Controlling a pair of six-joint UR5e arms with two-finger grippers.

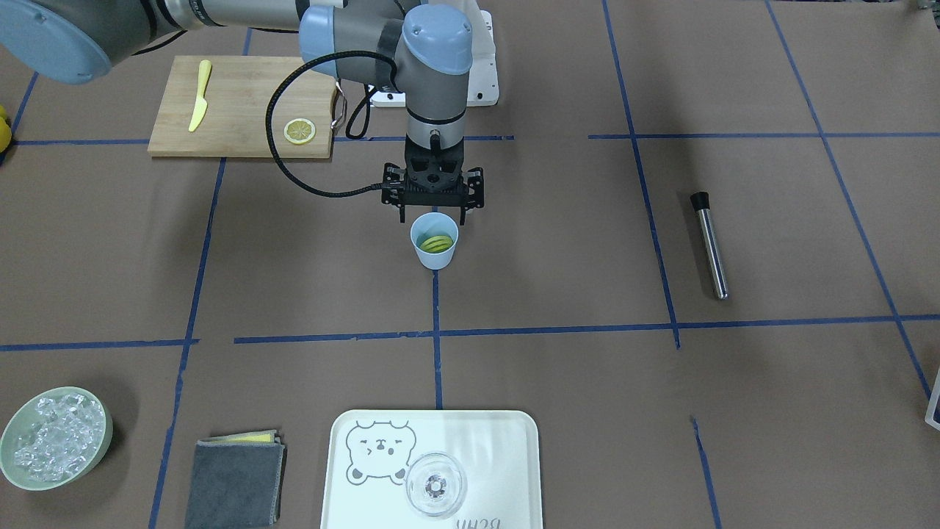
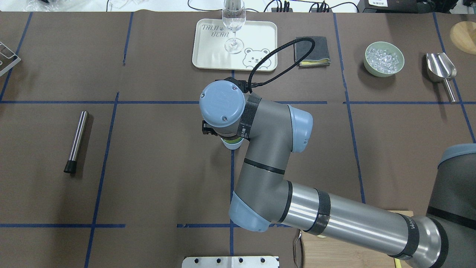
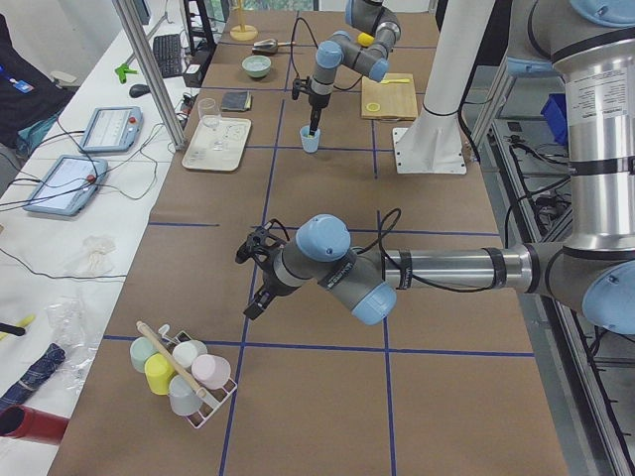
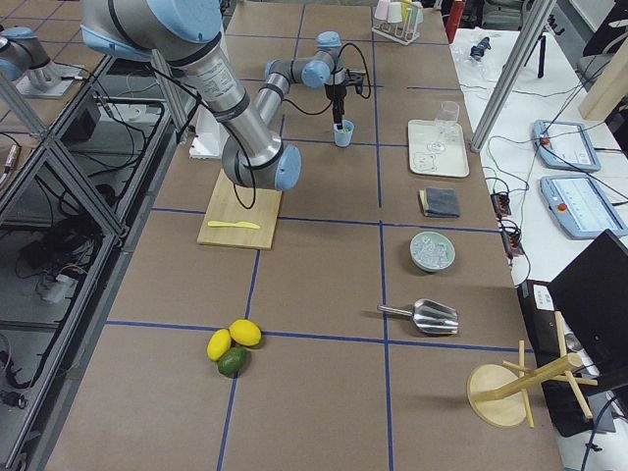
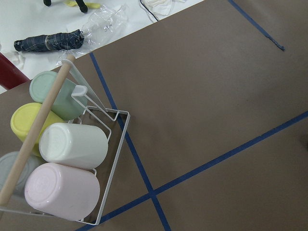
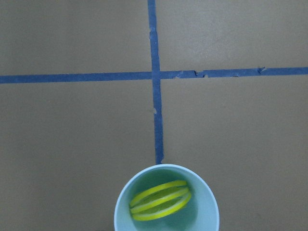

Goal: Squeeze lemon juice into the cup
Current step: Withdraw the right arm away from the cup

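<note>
The light-blue cup (image 1: 434,256) stands upright on a blue tape line at the table's middle. The lemon (image 1: 436,242) lies inside it, its yellow-green rind edges showing; the right wrist view looks straight down on the lemon (image 6: 160,200) in the cup (image 6: 204,211). My right gripper (image 1: 432,218) hangs just above and behind the cup's rim, open and empty, with one finger to each side. In the overhead view the arm hides all but the cup's edge (image 2: 230,146). My left gripper (image 3: 250,279) shows only in the exterior left view, far from the cup, and it is open.
A bamboo board (image 1: 242,110) carries a yellow plastic knife (image 1: 199,95) and a thin lemon slice (image 1: 299,131). A steel muddler (image 1: 711,245), a bowl of ice (image 1: 55,437), a grey cloth (image 1: 235,481) and a tray (image 1: 507,470) with a clear glass (image 1: 435,485) stand around. A rack of cups (image 5: 67,163) sits below the left wrist.
</note>
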